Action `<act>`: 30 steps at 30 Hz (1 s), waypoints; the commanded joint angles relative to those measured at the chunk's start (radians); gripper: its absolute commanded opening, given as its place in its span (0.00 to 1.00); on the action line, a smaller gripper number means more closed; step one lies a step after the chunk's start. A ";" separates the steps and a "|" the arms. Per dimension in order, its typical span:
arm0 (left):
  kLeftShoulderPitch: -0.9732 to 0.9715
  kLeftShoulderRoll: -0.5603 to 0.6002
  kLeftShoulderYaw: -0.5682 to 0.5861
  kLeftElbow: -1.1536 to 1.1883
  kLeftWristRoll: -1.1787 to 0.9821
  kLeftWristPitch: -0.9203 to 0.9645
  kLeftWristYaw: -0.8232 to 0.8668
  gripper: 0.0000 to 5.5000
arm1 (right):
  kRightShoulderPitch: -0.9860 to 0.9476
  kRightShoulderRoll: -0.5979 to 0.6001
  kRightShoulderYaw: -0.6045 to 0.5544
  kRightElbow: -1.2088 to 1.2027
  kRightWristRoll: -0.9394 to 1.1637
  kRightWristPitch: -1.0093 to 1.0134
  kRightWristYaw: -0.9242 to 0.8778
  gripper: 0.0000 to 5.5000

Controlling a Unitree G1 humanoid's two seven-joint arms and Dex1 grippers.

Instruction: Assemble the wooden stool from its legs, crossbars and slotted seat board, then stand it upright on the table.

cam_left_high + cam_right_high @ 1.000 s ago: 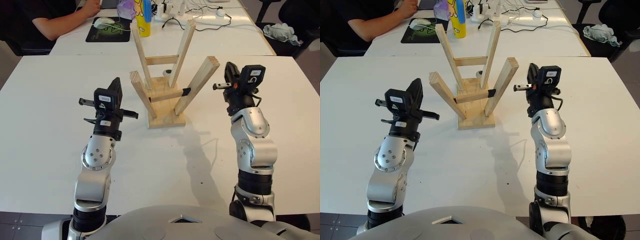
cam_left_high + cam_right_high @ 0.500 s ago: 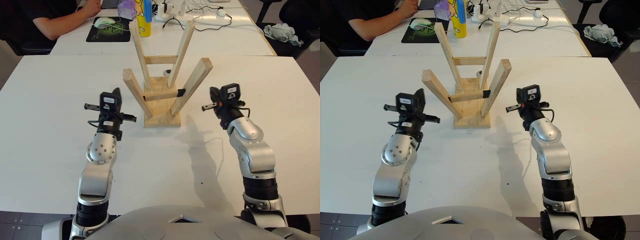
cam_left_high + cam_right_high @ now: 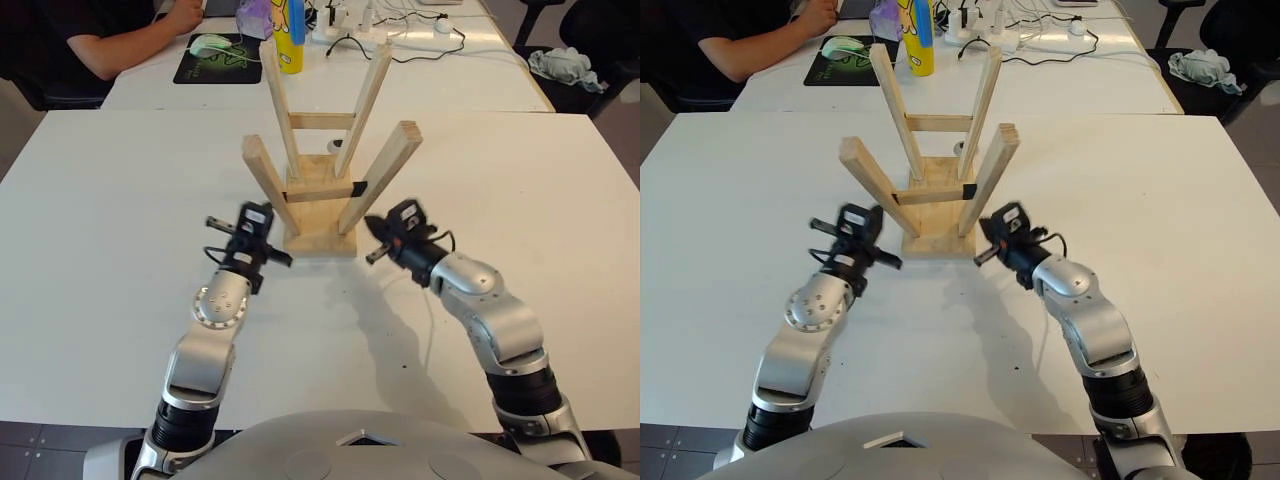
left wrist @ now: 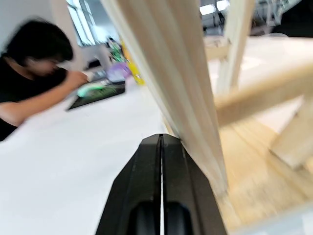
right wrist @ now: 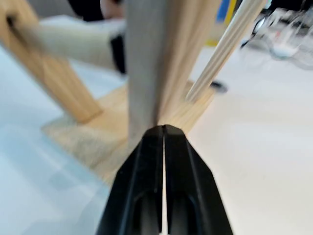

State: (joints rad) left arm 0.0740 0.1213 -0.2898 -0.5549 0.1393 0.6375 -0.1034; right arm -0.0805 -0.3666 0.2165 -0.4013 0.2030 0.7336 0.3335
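Observation:
The wooden stool (image 3: 322, 190) stands upside down at the table's middle, its seat board (image 3: 318, 238) flat on the table and its legs splayed upward, joined by crossbars (image 3: 322, 120). My left gripper (image 3: 268, 243) sits low by the board's left front corner, next to the left front leg (image 4: 171, 73); its fingers (image 4: 146, 161) are shut with nothing between them. My right gripper (image 3: 375, 245) is low at the board's right front corner, its tips (image 5: 163, 128) shut and pointing at the foot of the right front leg (image 5: 161, 54).
A second table behind carries a yellow bottle (image 3: 289, 35), a mouse on a dark pad (image 3: 213, 55) and cables (image 3: 400, 30). A person's arm (image 3: 120, 45) rests there at the far left. White tabletop (image 3: 100, 250) spreads wide on both sides of the stool.
Both arms have dropped from raised positions beside the stool and swung inward, bringing the grippers down to the seat board's front corners. The stool has shifted slightly to the left.

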 commanded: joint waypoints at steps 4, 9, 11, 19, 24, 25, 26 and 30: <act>0.011 -0.048 0.257 -0.039 0.009 -0.034 0.145 0.00 | -0.043 0.050 -0.249 0.081 -0.043 -0.031 -0.178 0.01; -0.029 -0.047 0.193 -0.046 0.005 -0.120 0.118 0.00 | -0.117 0.126 -0.284 0.075 0.001 -0.161 -0.167 0.01; -0.063 -0.042 0.019 -0.013 -0.041 -0.137 -0.011 0.00 | -0.152 0.106 -0.109 -0.030 0.040 -0.262 0.031 0.01; -0.047 -0.020 0.015 0.057 -0.044 0.057 -0.032 0.00 | 0.002 -0.148 0.131 -0.034 0.010 -0.003 0.211 0.01; 0.004 0.050 0.169 0.110 -0.040 0.031 -0.012 0.00 | -0.075 -0.177 0.013 0.213 -0.039 -0.075 0.182 0.01; 0.008 0.074 0.179 0.121 -0.042 0.019 -0.031 0.00 | -0.092 -0.170 -0.007 0.258 -0.046 -0.115 0.173 0.01; 0.006 0.097 0.193 0.131 -0.054 0.003 -0.056 0.00 | -0.109 -0.152 -0.042 0.302 -0.042 -0.146 0.155 0.01; -0.025 0.242 0.272 0.176 -0.111 -0.063 -0.201 0.00 | -0.185 -0.108 -0.153 0.460 -0.012 -0.258 0.141 0.01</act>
State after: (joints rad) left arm 0.0786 0.2829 -0.0626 -0.4050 0.0557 0.6051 -0.2277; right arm -0.2241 -0.4989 0.1182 -0.0145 0.1706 0.5204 0.4765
